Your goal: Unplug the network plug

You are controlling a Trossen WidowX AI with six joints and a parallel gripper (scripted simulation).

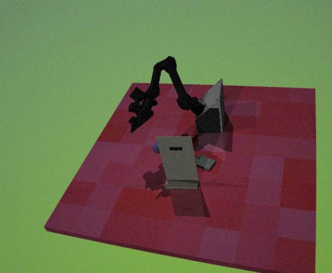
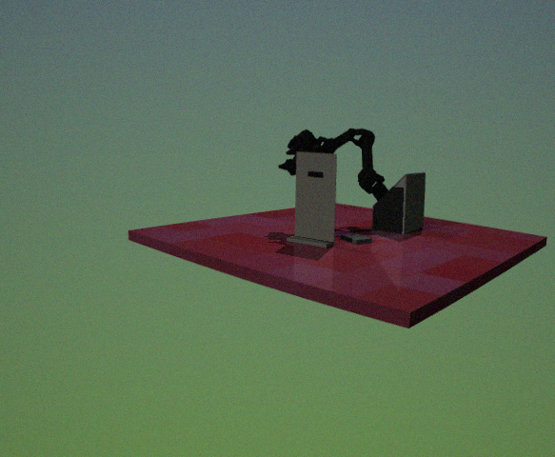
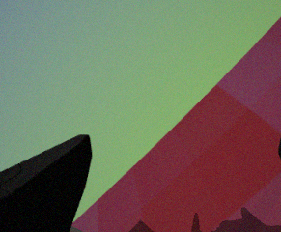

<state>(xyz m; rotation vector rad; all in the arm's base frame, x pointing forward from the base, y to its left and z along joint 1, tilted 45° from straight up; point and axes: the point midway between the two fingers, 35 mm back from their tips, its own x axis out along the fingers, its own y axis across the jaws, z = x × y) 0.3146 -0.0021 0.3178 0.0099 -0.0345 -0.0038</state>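
Red and mauve patches cover the table [image 1: 295,123] [image 2: 247,246] [image 3: 198,169], with the pale panel [image 1: 179,167] [image 2: 315,207] standing upright on it. Near its top, the panel has a row of dark slots [image 1: 175,148] [image 2: 315,173], and its foot [image 1: 181,185] [image 2: 311,242] rests on the table. On the far side stands a wedge-shaped mount [image 1: 208,123] [image 2: 414,207], from which the black arm [image 1: 176,79] [image 2: 367,157] rises, bends and reaches left. The gripper [image 1: 135,117] [image 2: 285,159] [image 3: 188,145] hangs above the table, to the left of the panel and farther back in the top view. Its fingers stand wide apart, released, and nothing is between them. A small grey block [image 1: 205,162] [image 2: 356,239] lies on the table, just right of the panel. Something blue [image 1: 155,147] peeks out at the panel's left edge on the far side, mostly hidden; I can't tell what it is. No view lets me pick out the plug for certain, so I can't tell whether it sits in its socket, nor can I make out the tab or the marked square
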